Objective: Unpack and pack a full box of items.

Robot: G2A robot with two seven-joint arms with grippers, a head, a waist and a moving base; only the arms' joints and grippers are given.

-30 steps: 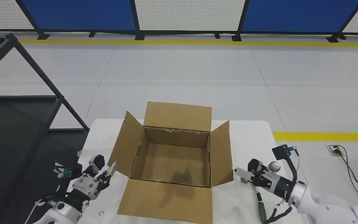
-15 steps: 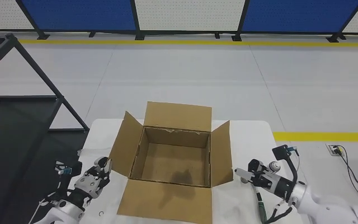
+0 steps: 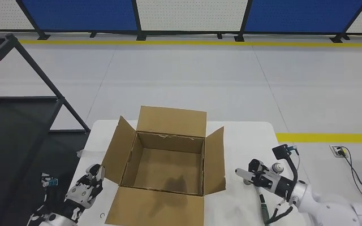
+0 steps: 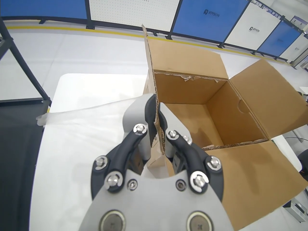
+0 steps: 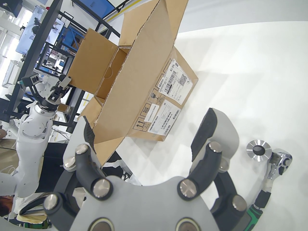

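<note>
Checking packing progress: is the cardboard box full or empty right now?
Empty. The cardboard box stands open with flaps spread, and its bare floor is visible from above.

Figure: wrist hardware of the two-armed robot.
The left claw (image 4: 157, 112) and right claw (image 5: 149, 131) are wearing black pads (image 5: 204, 131) on pale grey shells; silver screws (image 4: 196, 181) are studding black linkages (image 4: 189, 149).
</note>
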